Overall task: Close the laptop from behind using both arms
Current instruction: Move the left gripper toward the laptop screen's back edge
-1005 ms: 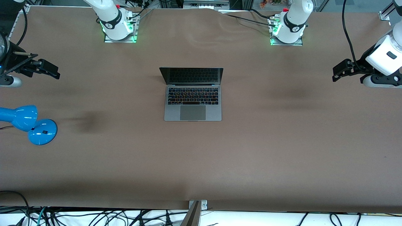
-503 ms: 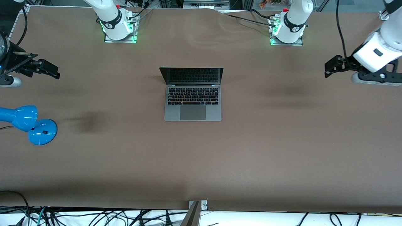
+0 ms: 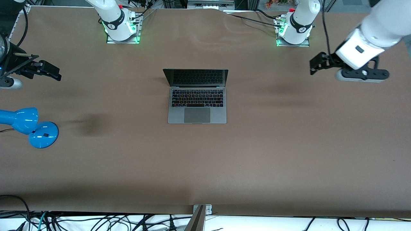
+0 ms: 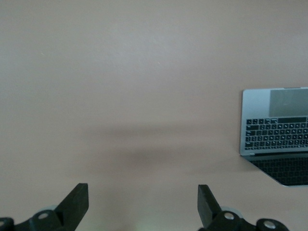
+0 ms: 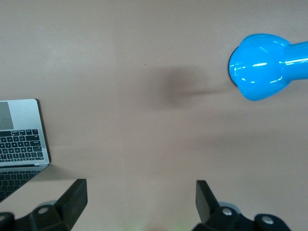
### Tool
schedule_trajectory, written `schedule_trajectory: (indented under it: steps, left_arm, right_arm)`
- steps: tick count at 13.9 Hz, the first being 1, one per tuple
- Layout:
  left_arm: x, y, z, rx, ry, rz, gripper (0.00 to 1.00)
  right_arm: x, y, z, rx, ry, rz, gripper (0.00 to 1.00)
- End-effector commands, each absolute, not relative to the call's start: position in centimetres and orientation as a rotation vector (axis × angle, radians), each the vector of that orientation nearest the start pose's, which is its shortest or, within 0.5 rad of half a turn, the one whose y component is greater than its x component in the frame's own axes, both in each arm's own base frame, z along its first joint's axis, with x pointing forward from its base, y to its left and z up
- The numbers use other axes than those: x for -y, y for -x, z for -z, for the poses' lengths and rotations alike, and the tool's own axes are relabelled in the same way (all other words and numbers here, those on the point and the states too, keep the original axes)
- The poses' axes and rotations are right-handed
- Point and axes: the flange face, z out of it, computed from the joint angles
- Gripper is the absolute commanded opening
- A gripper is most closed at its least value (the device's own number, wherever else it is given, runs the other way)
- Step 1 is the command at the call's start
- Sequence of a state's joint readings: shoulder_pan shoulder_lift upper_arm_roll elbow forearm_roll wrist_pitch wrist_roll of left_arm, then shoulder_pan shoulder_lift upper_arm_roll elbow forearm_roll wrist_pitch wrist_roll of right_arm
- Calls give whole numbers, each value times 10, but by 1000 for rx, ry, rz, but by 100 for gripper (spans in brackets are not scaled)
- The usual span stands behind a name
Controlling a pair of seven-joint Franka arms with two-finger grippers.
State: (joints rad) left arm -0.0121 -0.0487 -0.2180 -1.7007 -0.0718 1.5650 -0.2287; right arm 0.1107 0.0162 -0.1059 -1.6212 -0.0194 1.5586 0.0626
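Note:
The space-grey laptop (image 3: 197,106) lies open mid-table, its dark screen (image 3: 196,77) upright and tilted back toward the arms' bases. It also shows in the left wrist view (image 4: 275,125) and in the right wrist view (image 5: 21,139). My left gripper (image 3: 316,65) is open and empty in the air over bare table, toward the left arm's end, well apart from the laptop; its fingers (image 4: 77,202) stand wide apart. My right gripper (image 3: 53,73) is open and empty over the right arm's end of the table, and that arm waits; its fingers (image 5: 74,195) are wide apart.
A blue desk lamp (image 3: 29,125) lies at the right arm's end of the table, nearer the front camera than my right gripper; its head shows in the right wrist view (image 5: 262,67). The arm bases (image 3: 122,27) (image 3: 293,30) stand at the table's top edge. Brown table (image 3: 205,160) surrounds the laptop.
My left gripper has swung from the table's edge toward the laptop. The right arm, the laptop and the lamp have not moved.

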Motion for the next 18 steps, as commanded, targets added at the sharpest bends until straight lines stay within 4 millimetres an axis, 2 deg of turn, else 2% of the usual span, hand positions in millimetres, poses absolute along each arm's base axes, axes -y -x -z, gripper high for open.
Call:
schedule_trajectory:
  steps: [1,6,10,13,15,18]
  left_arm:
    - [165,-497,-585,73,3191,-227,100]
    - [219,-477,-567,81,3213,-391,100]
    - [281,-457,-554,148,3193,-478,100]
    - [312,-449,-544,126,3197,-532,100]
    - [333,-450,-528,182,3174,-606,100]
    - [368,-450,-491,167,3159,-723,100]
  right_arm:
    - [1,-554,-595,-89,3160,-127,100]
    - [1,-554,-595,-89,3160,-127,100]
    - [1,-554,-594,-89,3160,-130,100]
    - [1,-554,-594,-89,3160,-132,100]
    - [1,-554,-594,-89,3160,-135,100]
    - [-1,-554,-593,-85,3160,-137,100]
